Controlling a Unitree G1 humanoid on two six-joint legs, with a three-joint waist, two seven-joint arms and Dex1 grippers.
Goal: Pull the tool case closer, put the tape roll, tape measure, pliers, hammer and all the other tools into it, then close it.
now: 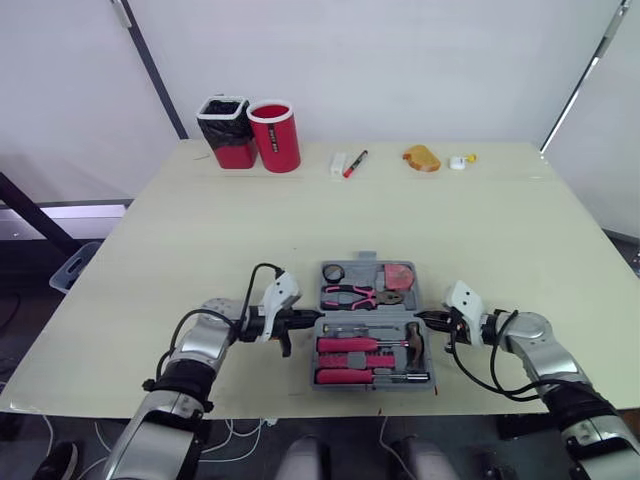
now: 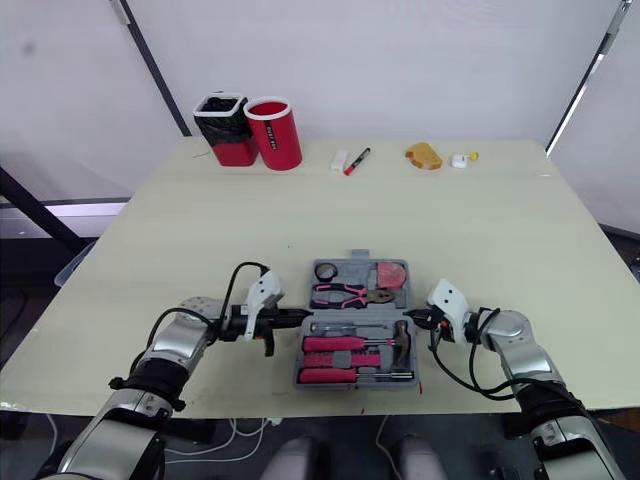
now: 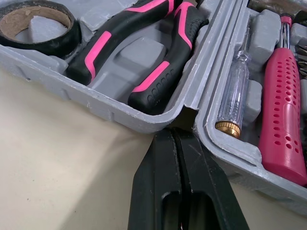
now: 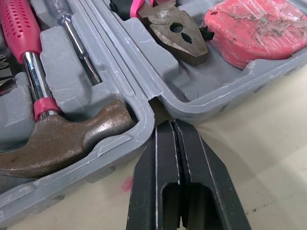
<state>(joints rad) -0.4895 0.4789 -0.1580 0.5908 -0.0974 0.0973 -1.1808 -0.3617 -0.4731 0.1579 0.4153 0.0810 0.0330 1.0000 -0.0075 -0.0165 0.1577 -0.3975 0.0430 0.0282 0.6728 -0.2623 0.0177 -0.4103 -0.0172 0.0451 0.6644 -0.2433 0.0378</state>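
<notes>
Now | tool case (image 3: pixel 120 115) open, near table (image 1: pixel 300 220) front edge | left gripper (image 3: pixel 173 136), right gripper (image 4: pixel 173 127) pinched together at its hinge ends

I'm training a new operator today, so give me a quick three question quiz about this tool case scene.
1. True or false: the tool case lies open.
2. Which shares a half with the hammer? A tape roll, B clear-handled screwdriver, C pliers.
3. Are the fingers of the left gripper and right gripper open or shut?
Key: 1 true; 2 B; 3 shut.
</notes>
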